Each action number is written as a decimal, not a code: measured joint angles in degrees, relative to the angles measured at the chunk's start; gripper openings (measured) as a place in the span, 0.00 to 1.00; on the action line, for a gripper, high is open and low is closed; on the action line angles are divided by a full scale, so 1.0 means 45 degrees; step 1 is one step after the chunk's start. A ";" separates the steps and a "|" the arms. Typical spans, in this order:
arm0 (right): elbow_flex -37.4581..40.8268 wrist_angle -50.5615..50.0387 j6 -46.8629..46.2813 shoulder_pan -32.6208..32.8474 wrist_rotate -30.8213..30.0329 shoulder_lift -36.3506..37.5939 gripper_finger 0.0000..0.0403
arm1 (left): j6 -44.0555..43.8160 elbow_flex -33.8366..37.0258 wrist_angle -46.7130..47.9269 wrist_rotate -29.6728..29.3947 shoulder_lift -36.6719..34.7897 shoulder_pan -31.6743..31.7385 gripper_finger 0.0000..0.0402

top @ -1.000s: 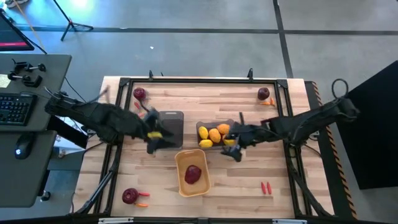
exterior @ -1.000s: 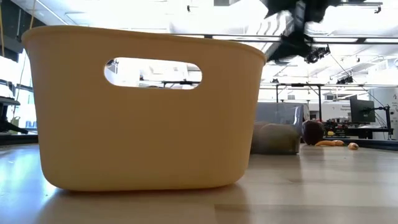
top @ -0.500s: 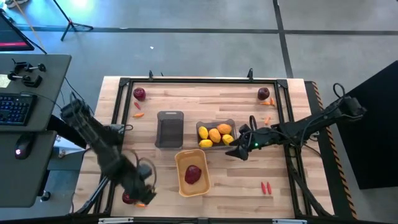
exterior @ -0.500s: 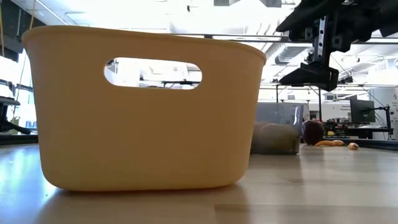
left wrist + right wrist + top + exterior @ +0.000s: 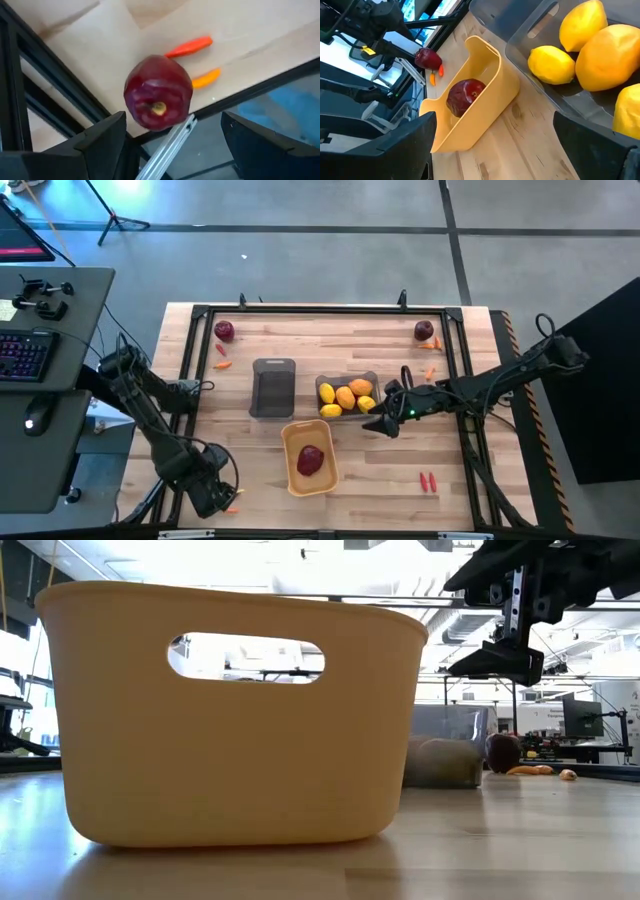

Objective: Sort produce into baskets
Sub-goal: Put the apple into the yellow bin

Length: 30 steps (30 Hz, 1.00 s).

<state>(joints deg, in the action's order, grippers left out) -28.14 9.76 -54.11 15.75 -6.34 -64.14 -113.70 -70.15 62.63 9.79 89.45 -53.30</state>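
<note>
Worktop (image 5: 400, 480) notes. Left end effector (image 5: 212, 496) spread, hovering over dark red fruit (image 5: 158, 93) left of yellow basket (image 5: 290, 475), near worktop edge. Risk: clumsy closing nudges round fruit off edge. Right end effector (image 5: 375, 422) spread, empty, right of yellow basket, beside grey basket (image 5: 370, 378) holding lemons (image 5: 344, 397).
</note>
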 joint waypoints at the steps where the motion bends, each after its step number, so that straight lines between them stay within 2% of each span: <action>1: 0.0000 0.0000 -0.0005 0.0000 -0.0081 0.0000 0.97 | 0.0208 0.0000 -0.0099 0.0160 0.0000 -0.0001 0.78; 4: 0.0000 0.0005 -0.0320 0.0000 -0.0423 0.0000 0.97 | 0.1081 0.0000 -0.0404 0.0291 0.0000 -0.0014 0.78; 9: 0.0000 0.0006 -0.0559 0.0000 -0.0555 0.0000 0.97 | 0.1282 0.0000 -0.0294 0.0398 0.0000 0.0006 0.79; 17: 0.0000 0.0005 -0.0549 0.0000 -0.0555 -0.0005 0.97 | 0.1712 0.0727 -0.0820 0.0860 -0.0010 0.0006 0.89; 22: 0.0000 0.0000 -0.0544 0.0000 -0.0622 -0.0005 0.97 | 0.1507 0.0855 -0.0991 0.1278 -0.0006 0.0111 0.90; 30: 0.0000 -0.0005 -0.0551 0.0000 -0.0905 -0.0005 0.97 | 0.1912 0.0880 -0.1502 0.0800 -0.0005 0.0079 0.90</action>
<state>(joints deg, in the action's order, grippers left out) -28.14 9.74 -56.59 15.75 -10.41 -64.16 -105.09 -66.19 55.87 13.39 89.43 -52.95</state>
